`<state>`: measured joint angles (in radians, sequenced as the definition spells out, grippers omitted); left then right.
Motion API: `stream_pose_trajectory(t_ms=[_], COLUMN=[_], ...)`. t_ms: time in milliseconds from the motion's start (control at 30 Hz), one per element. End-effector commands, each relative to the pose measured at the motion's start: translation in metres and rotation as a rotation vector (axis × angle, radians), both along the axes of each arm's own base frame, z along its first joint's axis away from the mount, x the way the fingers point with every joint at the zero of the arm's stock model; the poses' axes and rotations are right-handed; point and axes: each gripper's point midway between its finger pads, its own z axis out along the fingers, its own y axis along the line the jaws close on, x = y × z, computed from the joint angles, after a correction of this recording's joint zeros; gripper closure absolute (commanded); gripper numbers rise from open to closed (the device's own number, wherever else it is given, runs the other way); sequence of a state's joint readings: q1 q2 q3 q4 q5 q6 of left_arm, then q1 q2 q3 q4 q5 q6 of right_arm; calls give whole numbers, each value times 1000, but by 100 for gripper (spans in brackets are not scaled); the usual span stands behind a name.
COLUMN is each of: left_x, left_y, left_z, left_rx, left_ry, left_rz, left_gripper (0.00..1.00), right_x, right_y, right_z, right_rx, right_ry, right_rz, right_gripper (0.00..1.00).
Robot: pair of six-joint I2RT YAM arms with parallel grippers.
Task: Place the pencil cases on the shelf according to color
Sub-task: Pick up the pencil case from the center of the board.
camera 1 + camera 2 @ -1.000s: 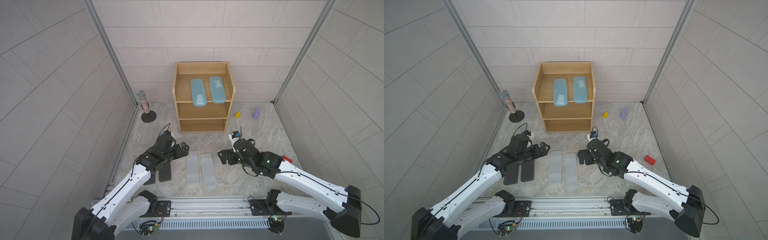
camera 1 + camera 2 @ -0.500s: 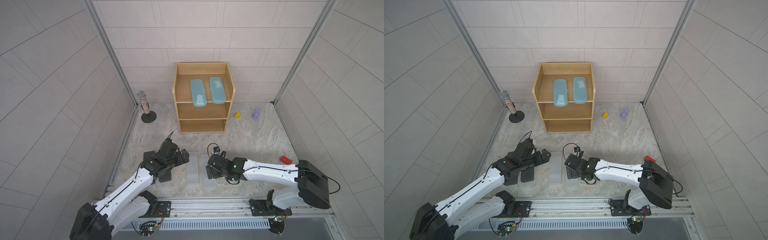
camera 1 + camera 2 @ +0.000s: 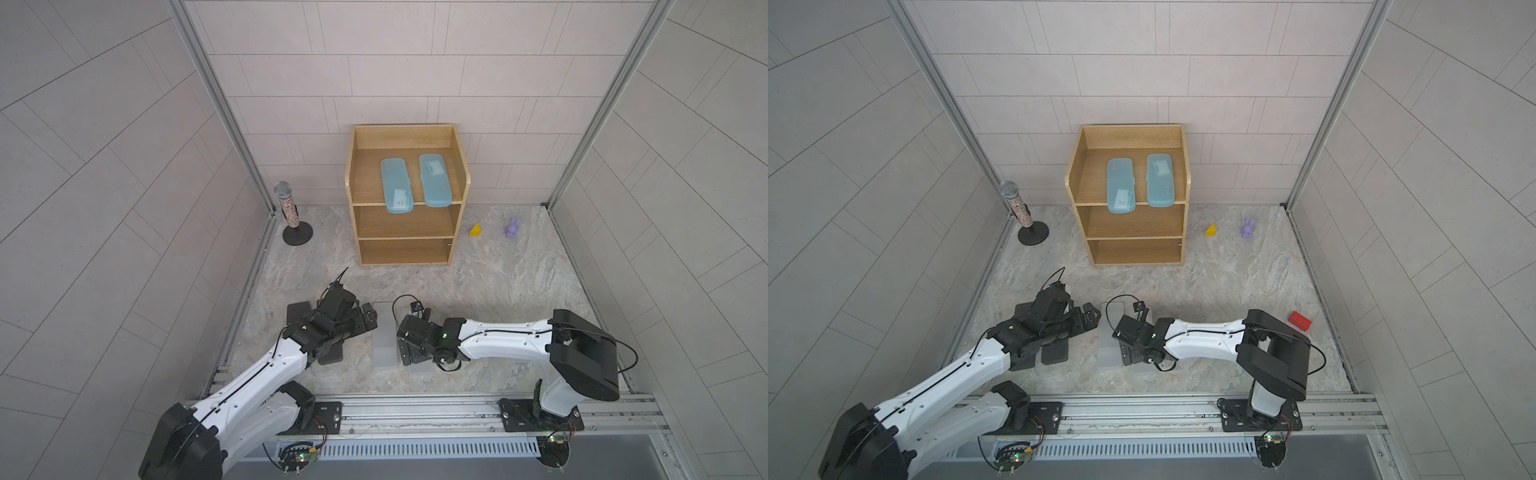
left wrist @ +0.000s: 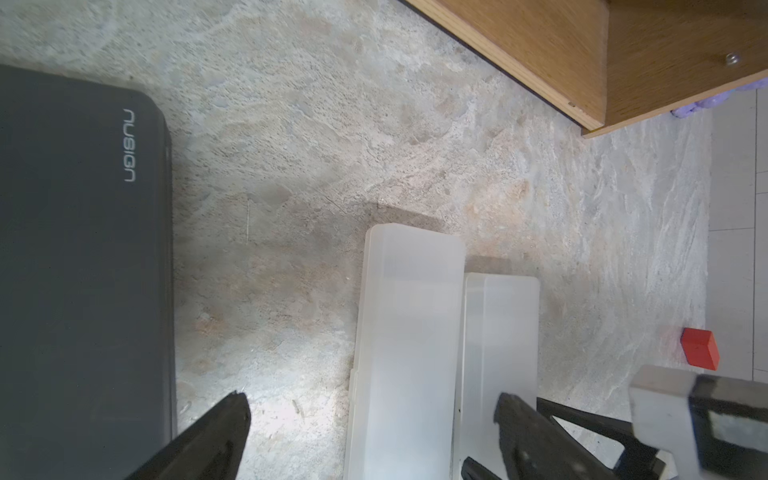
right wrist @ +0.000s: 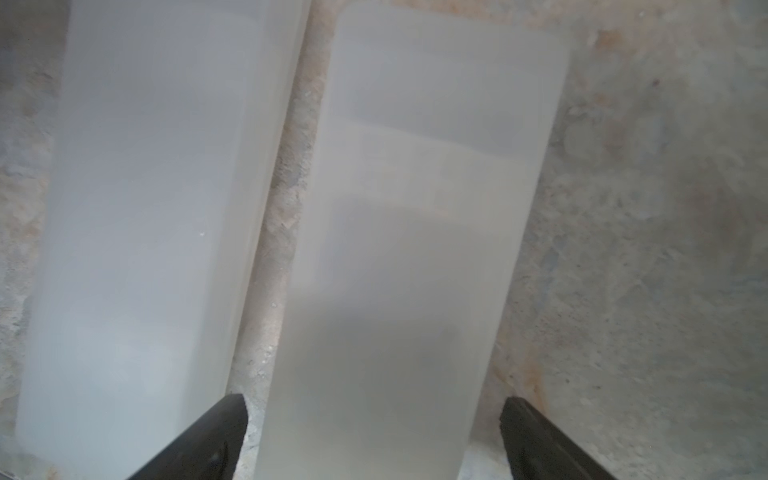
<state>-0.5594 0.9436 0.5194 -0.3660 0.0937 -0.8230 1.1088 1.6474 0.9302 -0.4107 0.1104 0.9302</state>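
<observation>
SORTING IN PROGRESS: six long, flat pencil cases, in three colour pairs. Two are translucent light-blue w/ rounded ends. The left blue case [image 3: 397, 185] and right blue case [image 3: 434, 180] lie side by side, not touching, on the top tier of the light-wood three-tier open-fronted shelf [image 3: 405, 224], near ends just past its front edge.

Two are frosted pale-grey rectangles, lying parallel on the floor w/ a thin gap btwn them: the left frosted case [image 4: 407, 340] and right frosted case [image 5: 415, 249]. Two are matte black rectangles, largely under the left arm: the outer black case [image 3: 298, 311] and inner black case [image 3: 330, 355]. One shows pale "nusign" lettering in the left wrist view.

The left gripper [image 4: 370, 409] sits just beside the left frosted case, jaws spread wide, grasping nothing. The right gripper [image 5: 370, 405] sits low over the right frosted case, jaws released, one finger each side. Contact can't be told.

Also present, 1 each: a glittery microphone on a round black stand [image 3: 286, 203], a small yellow wedge [image 3: 475, 230], a small purple figure [image 3: 513, 227] and a small red block [image 3: 1300, 321].

The marbled grey-beige floor [image 3: 498, 291] is enclosed by pale tiled walls [image 3: 415, 83] w/ metal corner posts. An aluminium rail [image 3: 415, 409] at the front carries both arm bases.
</observation>
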Motion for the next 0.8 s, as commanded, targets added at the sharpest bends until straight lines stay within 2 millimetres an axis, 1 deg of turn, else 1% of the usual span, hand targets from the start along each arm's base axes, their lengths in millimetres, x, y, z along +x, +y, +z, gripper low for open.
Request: stream_pose_trajectory(t_ms=[0,133,233,300,433,500,567,667,733,767], left_x=[1,2,4,5,8,8,6,2,-1,-3], left_y=[-11,-23,-31,-33,-27,-22,-21,-19,-18,-17], left_z=[0,0,-1,1,7,12,15,8,5,3], left_rx=[-8,15,24,31,40,37,21,27,41,48], left_ry=[-11,-8,-11,-16,-53,-81,-94,-72,-52,-48], left_rz=[-34,-69,-79,-76,-37,-16,-17,-21,-30,-30], left_gripper=[0,0,0,0,0,0,0,0,0,0], right_x=[1,4,6,7,2,-3,-8,-16,-19,-25], right_y=[-26,-50,-66,-72,-71,-79,-92,-101,-100,-105], right_z=[-7,-11,-8,-3,13,17,15,12,17,11], right_rx=[-73,-93,-89,-73,-36,-45,-33,-2,30,25], right_ry=[4,20,16,11,-12,-2,28,26,21,34], right_rz=[-57,-94,-112,-106,-8,2,-15,-8,0,2], right_gripper=[0,0,0,0,0,0,0,0,0,0])
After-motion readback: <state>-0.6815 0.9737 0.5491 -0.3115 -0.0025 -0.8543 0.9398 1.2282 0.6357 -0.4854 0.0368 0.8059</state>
